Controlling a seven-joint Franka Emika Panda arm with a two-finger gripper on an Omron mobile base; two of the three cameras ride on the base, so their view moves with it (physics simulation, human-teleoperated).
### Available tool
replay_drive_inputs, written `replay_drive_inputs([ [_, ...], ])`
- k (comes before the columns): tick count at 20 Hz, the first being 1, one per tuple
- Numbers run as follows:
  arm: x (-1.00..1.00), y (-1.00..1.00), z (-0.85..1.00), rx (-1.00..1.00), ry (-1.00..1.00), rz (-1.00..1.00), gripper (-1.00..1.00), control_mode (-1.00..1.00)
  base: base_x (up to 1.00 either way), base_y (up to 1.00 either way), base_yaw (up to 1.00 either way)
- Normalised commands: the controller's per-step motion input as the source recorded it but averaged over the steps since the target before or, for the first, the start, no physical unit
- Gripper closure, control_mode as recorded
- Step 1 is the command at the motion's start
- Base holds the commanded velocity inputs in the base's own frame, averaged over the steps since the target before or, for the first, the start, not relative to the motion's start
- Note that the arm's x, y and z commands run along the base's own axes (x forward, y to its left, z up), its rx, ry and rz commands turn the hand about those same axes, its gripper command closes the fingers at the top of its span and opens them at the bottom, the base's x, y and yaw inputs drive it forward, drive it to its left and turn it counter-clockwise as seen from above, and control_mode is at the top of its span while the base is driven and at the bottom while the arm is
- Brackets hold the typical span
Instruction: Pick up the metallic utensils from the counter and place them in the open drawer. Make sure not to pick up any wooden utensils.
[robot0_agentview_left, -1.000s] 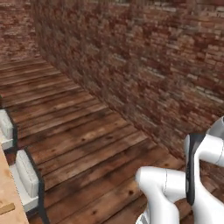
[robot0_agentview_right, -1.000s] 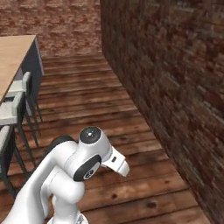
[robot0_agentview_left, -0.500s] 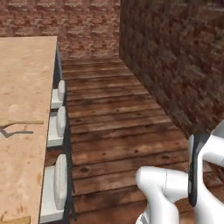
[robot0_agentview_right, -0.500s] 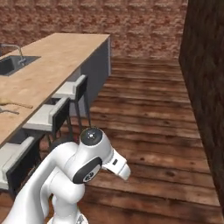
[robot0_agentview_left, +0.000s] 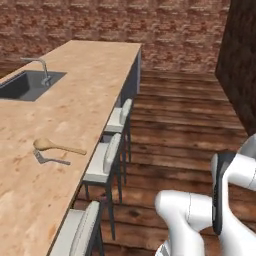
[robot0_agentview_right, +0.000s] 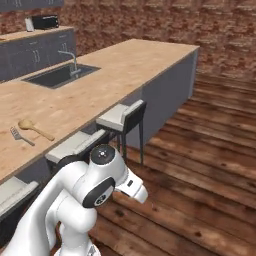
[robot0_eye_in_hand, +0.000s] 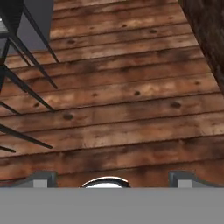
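Wooden spoon (robot0_agentview_left: 56, 146) and silver fork (robot0_agentview_left: 50, 159) lie just beside each other on the bench (robot0_agentview_left: 90, 90). End effector (robot0_eye_in_hand: 111, 178) — fingers wide apart, empty — faces the plank floor (robot0_eye_in_hand: 131, 100).

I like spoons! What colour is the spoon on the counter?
Light brown wood: the spoon shows best in the left base view.

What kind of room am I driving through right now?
A kitchen, by the look of it: a long island counter with a sink and tap, stools along its edge, and a wooden spoon beside a fork on top.
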Motion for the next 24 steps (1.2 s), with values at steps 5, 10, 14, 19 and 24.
replay_drive_inputs([
  [5, 0.0, 0.0, 0.0, 0.0, 0.0, 0.0, -1.0, 1.0, 0.7, -0.43, 0.6],
  [10, 0.0, 0.0, 0.0, 0.0, 0.0, 0.0, -1.0, 1.0, 0.18, -0.1, 0.77],
  [14, 0.0, 0.0, 0.0, 0.0, 0.0, 0.0, -1.0, 1.0, 0.0, 0.0, 0.84],
  [19, 0.0, 0.0, 0.0, 0.0, 0.0, 0.0, -1.0, 1.0, 0.07, 0.0, 0.76],
  [24, 0.0, 0.0, 0.0, 0.0, 0.0, 0.0, -1.0, 1.0, 0.29, 0.0, 0.59],
])
